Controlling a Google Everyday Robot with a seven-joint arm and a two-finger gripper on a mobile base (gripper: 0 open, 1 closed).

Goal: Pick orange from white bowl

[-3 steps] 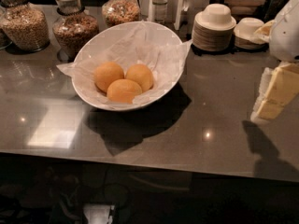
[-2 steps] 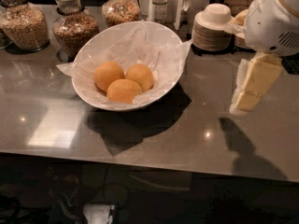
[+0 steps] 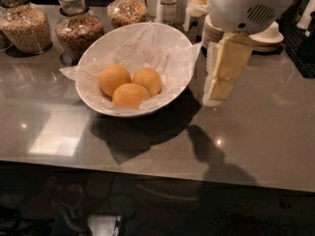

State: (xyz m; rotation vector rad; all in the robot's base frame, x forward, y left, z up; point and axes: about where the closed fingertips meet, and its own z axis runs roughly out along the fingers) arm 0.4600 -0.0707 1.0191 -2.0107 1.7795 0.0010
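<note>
end effector [image 3: 215, 96] moved left | now just beside white bowl [image 3: 106, 109] | grip state unclear

Looks like a café-style kitchen counter, folks.
Glossy grey countertop [image 3: 266, 132], glass jars of grains [image 3: 27, 26] lined along the upper left, stacked white dishes [image 3: 268, 36] upper right, and the gripper [image 3: 215, 95] hanging right of centre.

Bottle [image 3: 168, 4]: spotted at the back of the grey counter [image 3: 275, 132].
Grain jars [image 3: 78, 28]: lined up left of the bottle.
Stacked dishes [image 3: 268, 36]: parked right of the bottle.
</note>
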